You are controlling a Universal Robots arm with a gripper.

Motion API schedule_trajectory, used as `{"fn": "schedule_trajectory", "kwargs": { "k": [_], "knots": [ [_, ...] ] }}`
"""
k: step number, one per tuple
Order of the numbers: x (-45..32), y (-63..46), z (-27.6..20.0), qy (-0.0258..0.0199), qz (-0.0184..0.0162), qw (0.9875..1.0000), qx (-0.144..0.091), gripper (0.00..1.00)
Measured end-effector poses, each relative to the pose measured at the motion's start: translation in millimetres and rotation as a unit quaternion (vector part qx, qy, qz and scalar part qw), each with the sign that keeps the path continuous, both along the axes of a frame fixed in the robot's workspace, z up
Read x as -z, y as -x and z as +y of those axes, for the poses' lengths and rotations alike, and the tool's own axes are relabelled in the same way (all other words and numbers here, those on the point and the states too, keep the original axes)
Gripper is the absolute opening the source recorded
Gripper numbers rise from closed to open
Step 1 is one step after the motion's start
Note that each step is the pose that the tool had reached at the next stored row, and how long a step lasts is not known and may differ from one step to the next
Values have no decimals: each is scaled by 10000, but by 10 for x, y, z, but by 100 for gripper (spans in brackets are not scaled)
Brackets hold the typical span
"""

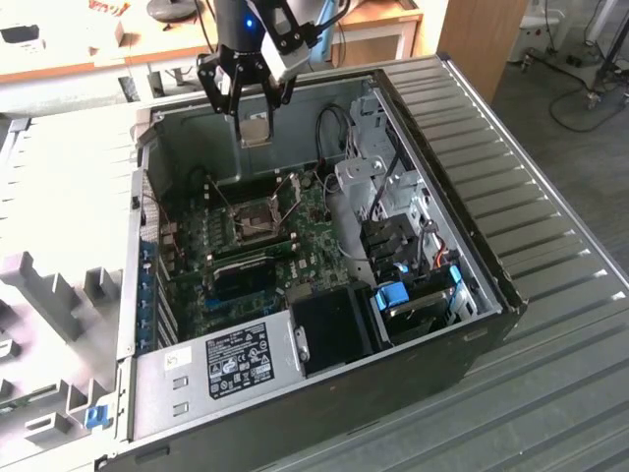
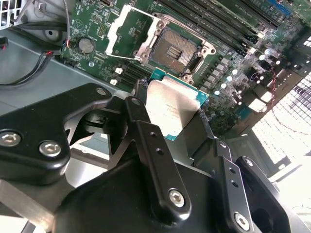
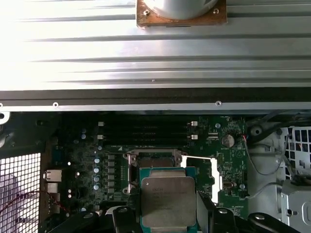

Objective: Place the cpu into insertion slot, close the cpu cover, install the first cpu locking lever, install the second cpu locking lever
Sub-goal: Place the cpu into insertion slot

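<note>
Closest to me in the second wrist view are the black fingers [image 2: 146, 141] of the tool [image 2: 171, 104]. They are squeezed onto two sides of the cpu [image 2: 167, 114], so the tool is holding the chip. The chip is up in the air and touches nothing else.

In the exterior view the tool [image 1: 254, 106] hangs over the open computer case [image 1: 324, 393], which lies on the ridged bench [image 1: 550, 324]. It is near the far wall of the case, with the cpu [image 1: 256, 131] under it.

The insertion slot [image 2: 177, 48] sits near the middle of the green board [image 2: 228, 73], just beside the long black memory slots [image 2: 218, 19]. I can see its bare pins, so nothing is in it yet. The cpu cover [image 2: 130, 33] is flipped open and lies back on the side of the slot toward the round battery.

I think the thin sticks standing up by the slot are the locking levers [image 1: 286, 189], but they are hard to make out.

So none of the four jobs is done. The chip is picked up and is high above the board, not yet over its slot.
</note>
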State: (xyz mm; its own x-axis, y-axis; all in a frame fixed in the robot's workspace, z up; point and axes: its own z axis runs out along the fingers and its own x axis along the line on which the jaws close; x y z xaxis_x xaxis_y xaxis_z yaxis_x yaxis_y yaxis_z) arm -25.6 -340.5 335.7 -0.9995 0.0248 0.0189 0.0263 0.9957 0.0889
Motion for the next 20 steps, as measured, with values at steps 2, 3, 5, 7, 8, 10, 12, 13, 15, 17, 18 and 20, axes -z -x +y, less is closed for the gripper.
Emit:
{"fn": "schedule_trajectory", "kwargs": {
  "k": [2,3,5,7,8,10,12,13,15,17,18,20],
  "knots": [
    [16,0,0,0,0,10000,0,54],
    [24,0,0,0,0,10000,0,54],
    [35,1,2,2,-1,10000,0,54],
    [48,1,2,0,-4,10000,0,54],
    [53,1,3,1,-4,10000,0,54],
    [56,1,3,2,-4,10000,0,54],
    [59,2,3,1,-4,10000,0,54],
    [58,2,3,1,-4,10000,0,54],
    [59,3,4,1,-5,10000,0,54],
    [59,3,4,1,-4,10000,0,54],
    [59,3,4,1,-4,10000,0,54],
    [59,3,4,1,-5,10000,0,54]
  ]
}}
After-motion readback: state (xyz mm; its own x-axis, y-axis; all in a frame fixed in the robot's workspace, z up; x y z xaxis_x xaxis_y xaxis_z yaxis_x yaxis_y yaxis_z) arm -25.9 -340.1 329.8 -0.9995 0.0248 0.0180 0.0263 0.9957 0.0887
